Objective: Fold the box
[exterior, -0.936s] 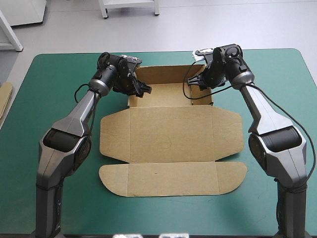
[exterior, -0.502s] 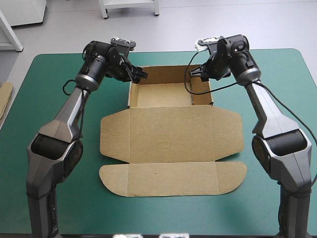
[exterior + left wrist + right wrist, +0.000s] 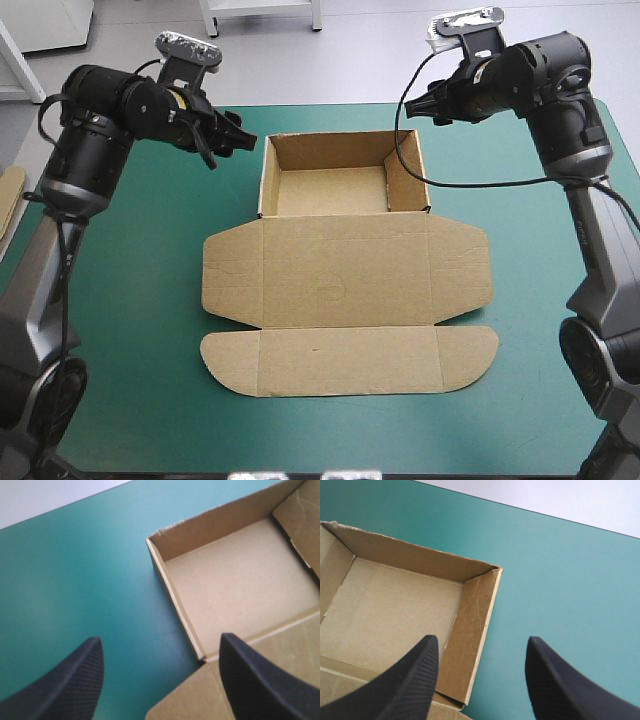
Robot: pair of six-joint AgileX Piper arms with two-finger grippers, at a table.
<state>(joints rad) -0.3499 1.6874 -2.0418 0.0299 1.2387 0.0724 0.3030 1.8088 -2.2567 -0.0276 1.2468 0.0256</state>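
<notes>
Item 1: box (image 3: 340, 270). Brown board, lying at the middle of the teal-green cover (image 3: 120, 380). The far part stands as an open tray (image 3: 330, 190), with four walls raised and the corners tucked. The near part is the lid (image 3: 345, 275), lying flat on the cover with a rounded side flap at each end. A long front flap (image 3: 350, 360) lies flat beyond the lid, farthest from the tray.

Item 2: left gripper (image 3: 160, 639). Raised in the air just off the box's far left corner, clear of the board. Its black fingers are spread wide with nothing between them. The tray's left wall and floor lie below and ahead of it.

Item 3: right gripper (image 3: 482, 638). Raised just off the box's far right corner, not touching the box. Its fingers are likewise spread apart and empty. The tray's creased right wall lies below it.
</notes>
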